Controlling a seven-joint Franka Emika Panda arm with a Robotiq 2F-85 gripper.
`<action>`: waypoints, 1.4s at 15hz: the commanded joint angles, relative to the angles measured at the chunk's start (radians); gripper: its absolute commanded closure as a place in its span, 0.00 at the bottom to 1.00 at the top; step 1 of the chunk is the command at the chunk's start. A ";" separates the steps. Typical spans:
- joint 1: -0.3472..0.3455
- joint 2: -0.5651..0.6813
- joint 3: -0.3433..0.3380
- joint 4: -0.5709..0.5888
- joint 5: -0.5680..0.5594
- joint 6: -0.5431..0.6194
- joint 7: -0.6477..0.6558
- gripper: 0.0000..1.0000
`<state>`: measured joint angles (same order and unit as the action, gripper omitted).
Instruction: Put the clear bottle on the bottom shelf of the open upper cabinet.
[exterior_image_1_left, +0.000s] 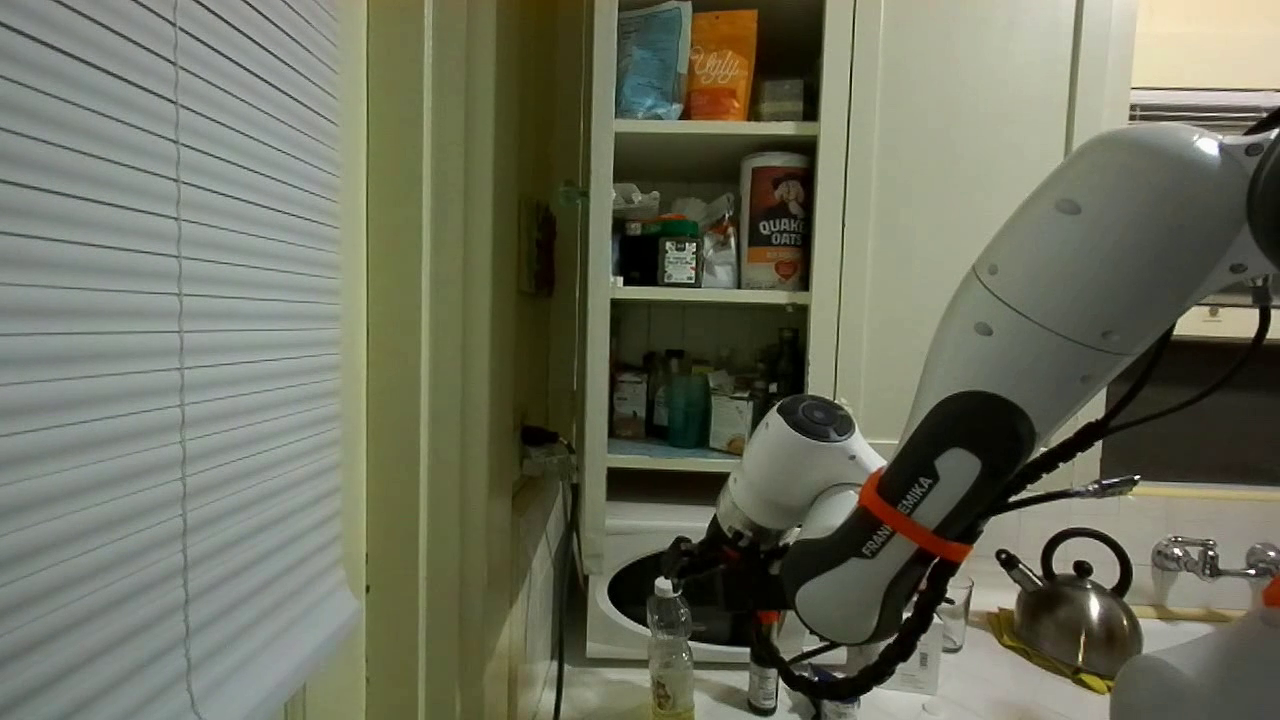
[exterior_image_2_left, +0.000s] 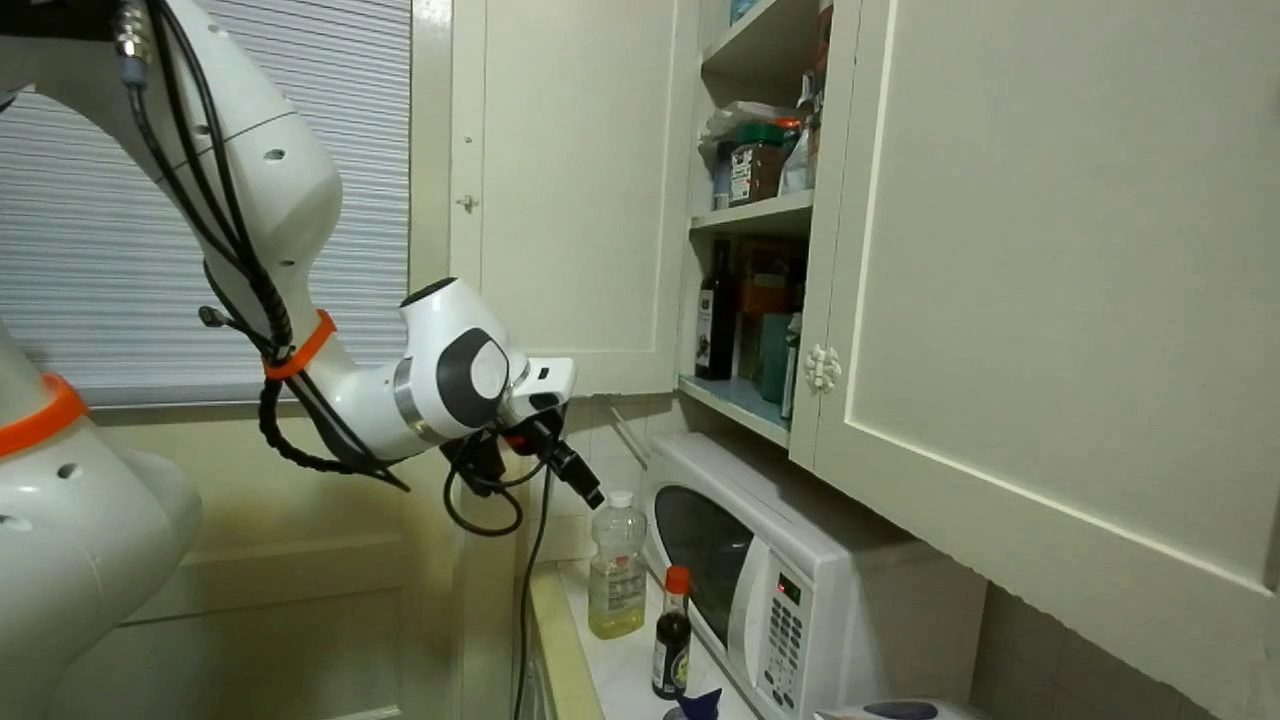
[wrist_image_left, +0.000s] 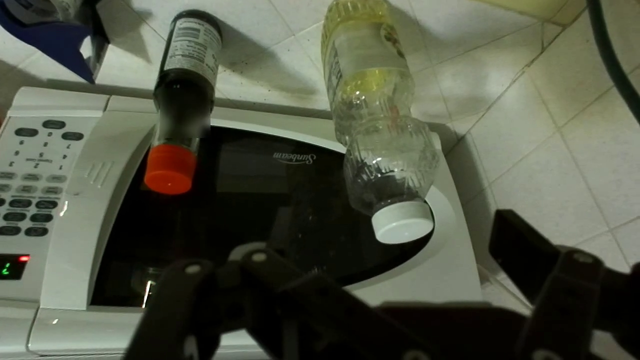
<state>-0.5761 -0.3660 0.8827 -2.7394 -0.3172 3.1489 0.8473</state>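
The clear bottle (exterior_image_1_left: 670, 640) stands upright on the counter in front of the microwave, with a white cap and yellow liquid low in it; it also shows in an exterior view (exterior_image_2_left: 618, 570) and in the wrist view (wrist_image_left: 387, 150). My gripper (wrist_image_left: 385, 255) is open and empty. Its fingers spread on both sides of the bottle's cap in the wrist view, apart from it. In both exterior views the gripper (exterior_image_1_left: 688, 565) (exterior_image_2_left: 580, 478) hangs close to the cap. The open upper cabinet (exterior_image_1_left: 835, 200) has its bottom shelf (exterior_image_1_left: 665, 463) (exterior_image_2_left: 735, 412) holding bottles, a teal cup and boxes.
A white microwave (exterior_image_2_left: 840, 560) stands behind the bottle, below the cabinet. A dark bottle with a red cap (exterior_image_2_left: 672, 640) stands beside the clear bottle. A dark blue package (wrist_image_left: 55, 40) lies nearby. A kettle (exterior_image_1_left: 1078, 620) is farther along. The cabinet door (exterior_image_2_left: 580, 200) is swung open.
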 joint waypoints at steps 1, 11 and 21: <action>-0.032 -0.003 0.033 -0.005 -0.009 0.027 0.010 0.00; -0.450 -0.094 0.478 0.007 0.035 0.181 0.154 0.00; -0.814 -0.209 0.890 0.096 0.212 0.253 0.131 0.00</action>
<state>-1.2948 -0.4990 1.6202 -2.6551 -0.2838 3.3566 1.0379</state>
